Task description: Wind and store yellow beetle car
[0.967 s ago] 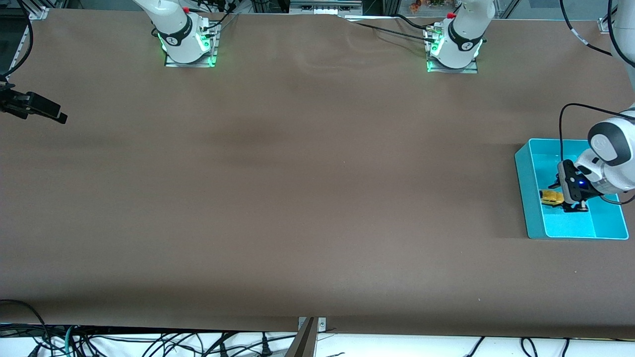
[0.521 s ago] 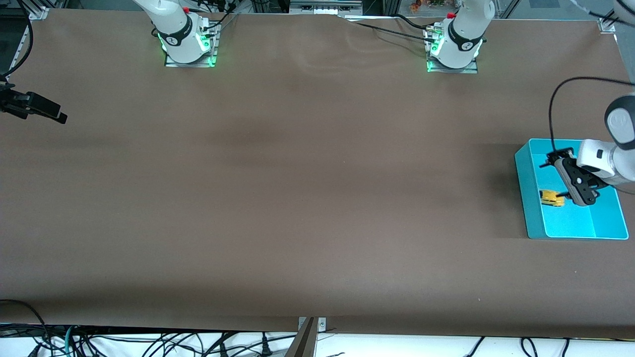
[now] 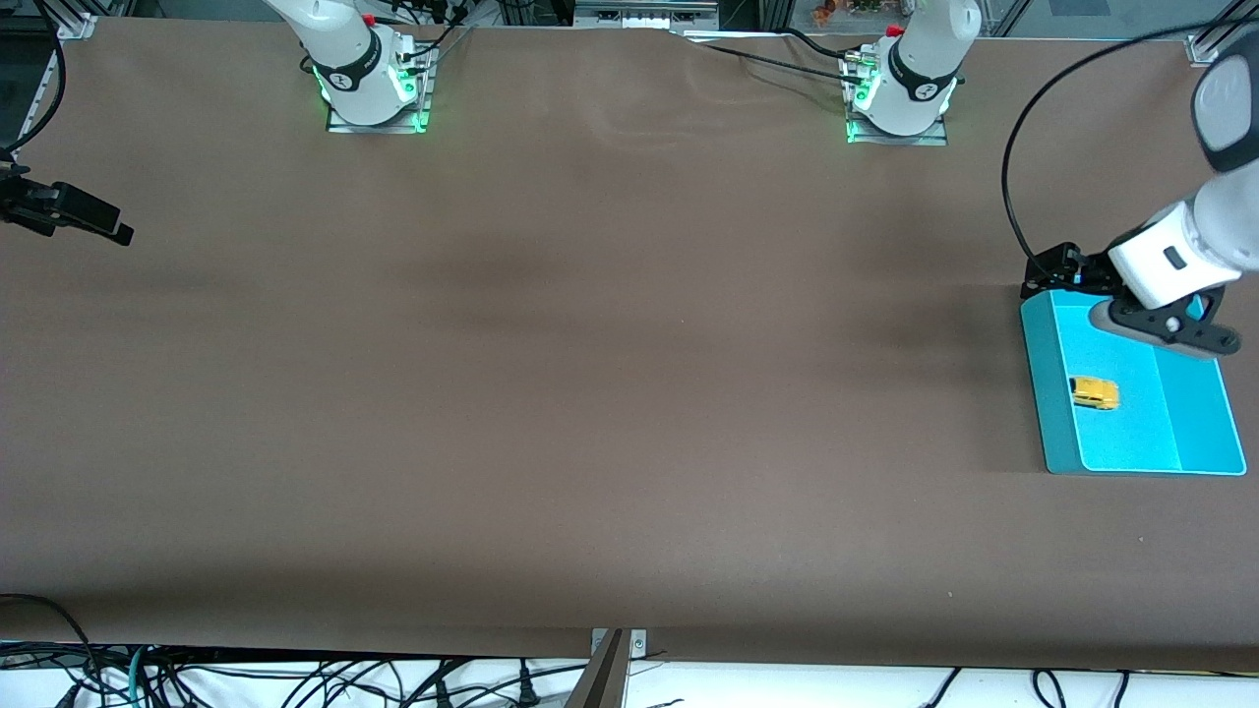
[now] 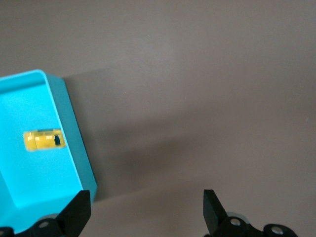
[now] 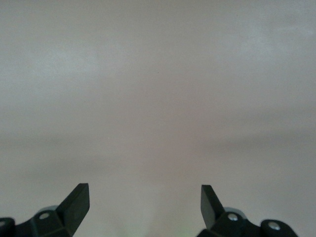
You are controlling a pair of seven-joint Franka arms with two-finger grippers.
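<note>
The yellow beetle car [image 3: 1094,392] lies free on the floor of a teal bin [image 3: 1041,393] at the left arm's end of the table. The left wrist view looks down on the car [image 4: 43,140] inside the bin [image 4: 74,138]. My left gripper [image 3: 1161,332] hangs in the air over the bin's edge that lies farthest from the front camera, well above the car. It [image 4: 147,207] is open, with nothing between its fingers. My right gripper [image 3: 89,218] waits at the right arm's end of the table; it [image 5: 145,202] is open over bare table.
A black cable [image 3: 1013,147] loops from the left wrist above the table beside the bin. The two arm bases [image 3: 374,88] [image 3: 900,93] stand along the table's edge farthest from the front camera. Brown tabletop [image 3: 590,393] stretches between the arms.
The left gripper opened, let go of the yellow beetle car and rose out of the bin toward its base. The car stayed on the bin floor. The right arm has not moved.
</note>
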